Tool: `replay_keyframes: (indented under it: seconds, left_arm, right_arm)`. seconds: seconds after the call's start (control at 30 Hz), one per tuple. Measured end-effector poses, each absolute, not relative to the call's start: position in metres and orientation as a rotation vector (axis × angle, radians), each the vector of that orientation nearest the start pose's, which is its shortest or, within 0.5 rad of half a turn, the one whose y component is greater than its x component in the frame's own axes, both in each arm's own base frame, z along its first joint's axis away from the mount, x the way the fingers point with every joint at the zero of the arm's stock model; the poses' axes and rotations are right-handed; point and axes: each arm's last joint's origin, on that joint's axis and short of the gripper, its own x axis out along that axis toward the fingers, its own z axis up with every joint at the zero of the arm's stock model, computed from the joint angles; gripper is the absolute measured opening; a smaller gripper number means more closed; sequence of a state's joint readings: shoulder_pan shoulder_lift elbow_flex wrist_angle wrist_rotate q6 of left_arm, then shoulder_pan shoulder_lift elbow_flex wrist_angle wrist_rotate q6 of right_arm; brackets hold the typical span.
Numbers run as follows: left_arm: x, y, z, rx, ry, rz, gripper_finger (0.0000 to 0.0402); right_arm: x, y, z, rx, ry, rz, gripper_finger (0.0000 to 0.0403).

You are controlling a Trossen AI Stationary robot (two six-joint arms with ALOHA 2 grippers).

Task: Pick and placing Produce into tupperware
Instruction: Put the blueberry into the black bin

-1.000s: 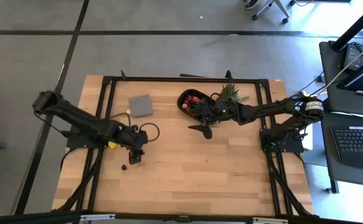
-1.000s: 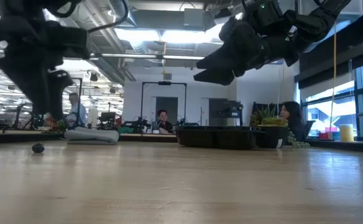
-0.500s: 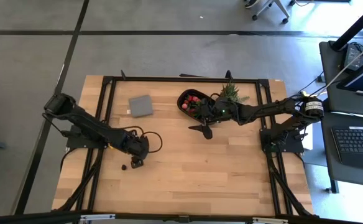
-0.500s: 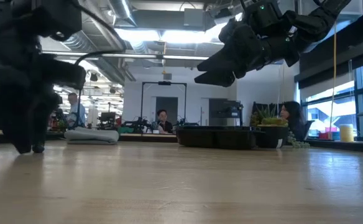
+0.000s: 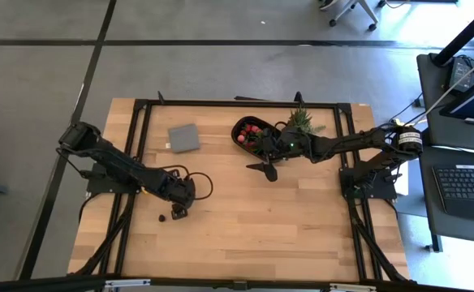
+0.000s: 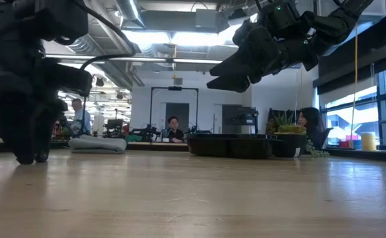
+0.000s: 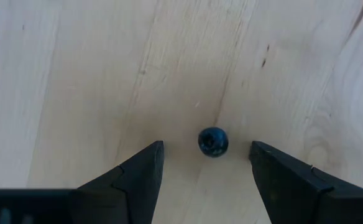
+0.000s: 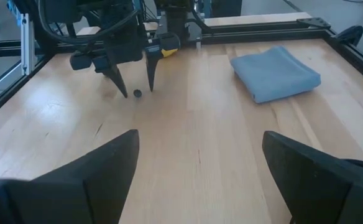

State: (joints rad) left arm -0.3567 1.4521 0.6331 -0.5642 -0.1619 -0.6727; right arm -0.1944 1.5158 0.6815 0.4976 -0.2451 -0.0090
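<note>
Left gripper (image 7: 205, 163) stood low over the table (image 5: 245, 235), jaws spread, with a dark berry (image 7: 213, 142) lying on the wood between the fingertips (image 7: 149, 155) and nearer the far one; neither tip touched it. In the high view the berry (image 5: 162, 216) sat just beside the gripper (image 5: 176, 212), well apart from the tray (image 5: 239, 131). I judged the step in hand to be the pick of this berry. To do it well I would have shifted the gripper sideways until the berry lay midway between the jaws, then lowered the tips to the wood before closing, since so small and round a piece would likely roll away if one finger met it first. A slow, light close seemed wise.

Right gripper (image 8: 197, 180) waited above the table near the tray, jaws open, empty. The tray held red pieces (image 5: 252, 129) at the far side of the table, beside a green plant (image 5: 301, 119). A grey pad (image 5: 184, 138) lay beyond the left gripper, toward the far side of the table, clear of the carry path as I judged it. A yellow piece (image 8: 168, 52) showed behind the left arm
</note>
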Motion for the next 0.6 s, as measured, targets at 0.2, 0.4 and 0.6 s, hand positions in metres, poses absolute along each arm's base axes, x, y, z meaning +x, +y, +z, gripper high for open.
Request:
replay_keyframes:
  seconds: [0.2, 0.4, 0.6]
  left_arm:
    - [0.2065, -0.0700, 0.1328, -0.218, 1.312, 0.288, 0.0229]
    - [0.2081, -0.0703, 0.1327, -0.170, 1.299, 0.246, 0.0220]
    - [0.2093, -0.0706, 0.1329, -0.140, 1.292, 0.220, 0.0187]
  right_arm:
    - [0.3006, -0.0520, 0.1942, 0.065, 0.329, 0.052, 0.0342]
    - [0.3005, -0.0520, 0.1941, 0.065, 0.330, 0.052, 0.0342]
    - [0.3005, -0.0519, 0.1940, 0.065, 0.331, 0.052, 0.0342]
